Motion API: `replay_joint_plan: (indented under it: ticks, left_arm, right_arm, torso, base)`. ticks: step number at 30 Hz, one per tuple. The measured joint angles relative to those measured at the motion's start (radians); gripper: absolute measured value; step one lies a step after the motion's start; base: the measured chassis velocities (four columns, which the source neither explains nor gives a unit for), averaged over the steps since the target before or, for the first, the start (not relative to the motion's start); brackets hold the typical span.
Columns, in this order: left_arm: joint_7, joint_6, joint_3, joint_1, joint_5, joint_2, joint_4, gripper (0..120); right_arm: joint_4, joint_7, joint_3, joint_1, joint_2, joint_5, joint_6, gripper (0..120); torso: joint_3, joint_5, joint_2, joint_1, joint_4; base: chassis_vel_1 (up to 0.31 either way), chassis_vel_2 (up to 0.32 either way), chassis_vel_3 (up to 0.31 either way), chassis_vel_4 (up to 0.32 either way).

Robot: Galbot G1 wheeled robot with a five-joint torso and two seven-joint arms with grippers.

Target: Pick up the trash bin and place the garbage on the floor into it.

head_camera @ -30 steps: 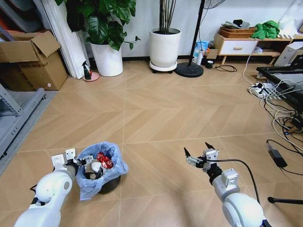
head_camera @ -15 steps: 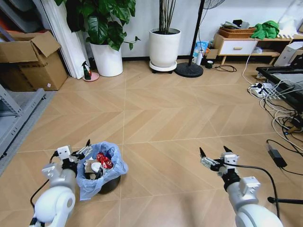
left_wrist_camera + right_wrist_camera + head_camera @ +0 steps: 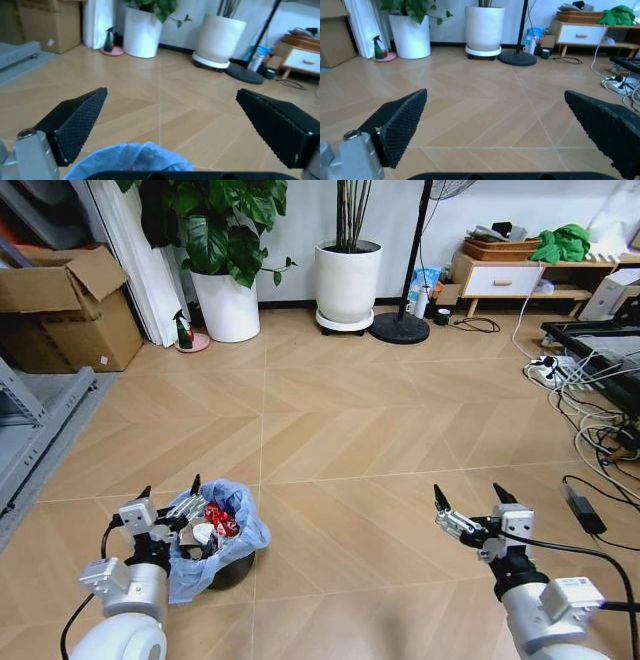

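The trash bin (image 3: 222, 552), dark and lined with a crinkly light-blue bag, stands on the floor (image 3: 350, 430) at the lower left. Garbage lies inside it: a red crushed wrapper (image 3: 221, 519) and a white disc (image 3: 203, 533). My left gripper (image 3: 170, 490) is open at the bag's left rim, one finger over the plastic. In the left wrist view the left gripper (image 3: 171, 91) spreads wide above the blue bag (image 3: 135, 159). My right gripper (image 3: 467, 495) is open above bare floor at the lower right, holding nothing, and the right gripper (image 3: 495, 92) points towards the plants.
Two white plant pots (image 3: 228, 305) (image 3: 348, 280), a spray bottle (image 3: 183, 330) and a fan base (image 3: 400, 328) line the far wall. A cardboard box (image 3: 65, 305) and metal shelf (image 3: 30, 420) stand left. Cables (image 3: 590, 410) and a power adapter (image 3: 583, 510) lie right.
Both arms have moved up, higher above the floor. The left gripper has come off the bin's rim and stands open. The bin has not moved.
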State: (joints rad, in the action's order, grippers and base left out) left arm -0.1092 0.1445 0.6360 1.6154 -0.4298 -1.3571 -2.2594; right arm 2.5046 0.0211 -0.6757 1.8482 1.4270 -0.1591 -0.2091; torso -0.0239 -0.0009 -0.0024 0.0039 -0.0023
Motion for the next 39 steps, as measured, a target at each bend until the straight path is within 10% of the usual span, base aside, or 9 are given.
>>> replay_joint_plan:
  ticks: [39]
  left_arm:
    - [-0.020,0.007,-0.014,0.017,0.031,0.007,-0.012,100]
  right_arm:
    - [-0.004,-0.004,-0.014,-0.005,-0.007,0.006,0.015,100]
  torso:
    - [0.000,0.0000,0.000,0.000,0.0001]
  base:
    - [0.000,0.000,0.000,0.000]
